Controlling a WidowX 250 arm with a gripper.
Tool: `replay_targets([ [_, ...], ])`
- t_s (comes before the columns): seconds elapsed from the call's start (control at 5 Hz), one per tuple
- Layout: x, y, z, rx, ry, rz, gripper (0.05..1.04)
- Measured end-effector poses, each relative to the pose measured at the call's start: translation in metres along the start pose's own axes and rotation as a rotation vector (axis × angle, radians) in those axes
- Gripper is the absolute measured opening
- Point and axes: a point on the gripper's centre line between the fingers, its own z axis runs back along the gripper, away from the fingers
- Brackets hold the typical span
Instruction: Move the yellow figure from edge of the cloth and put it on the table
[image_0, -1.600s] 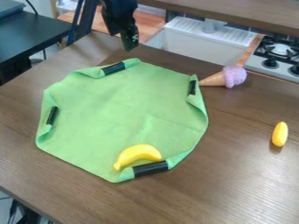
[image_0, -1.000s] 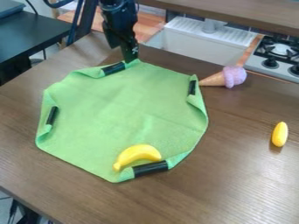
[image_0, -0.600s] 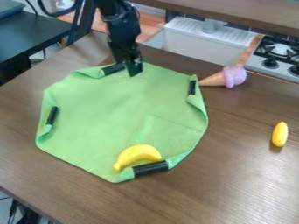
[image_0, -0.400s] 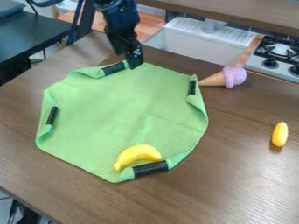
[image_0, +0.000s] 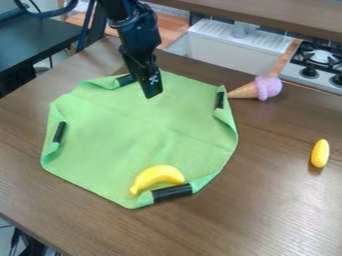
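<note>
Step in hand, as judged: approach, before any grasp. Gripper (image_0: 153, 95) over far part of green cloth (image_0: 113, 130), well apart from yellow banana (image_0: 159, 176), likely figure meant. Banana lies on cloth at near edge, beside black band (image_0: 172, 193). Gripper is open; no object seen in it. Next move calls for travel nearer, lowering over banana, closing on it, then lift clear of cloth to bare table (image_0: 274, 200).

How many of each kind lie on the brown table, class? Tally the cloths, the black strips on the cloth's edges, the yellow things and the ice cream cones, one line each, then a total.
Green cloth: 1
Black strips: 4
Yellow things, a banana and an oval piece: 2
Ice cream cone: 1
Total: 8
</note>
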Motion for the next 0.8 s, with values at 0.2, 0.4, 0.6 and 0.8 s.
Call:
replay_targets([
  [0.2,-0.007,-0.028,-0.007,-0.012,0.037,-0.078,1.0],
  [0.4,-0.011,-0.056,-0.007,-0.013,0.055,-0.16,1.0],
  [0.6,-0.017,-0.07,-0.006,-0.031,0.065,-0.193,1.0],
  [0.8,-0.022,-0.083,-0.001,-0.043,0.058,-0.228,1.0],
])
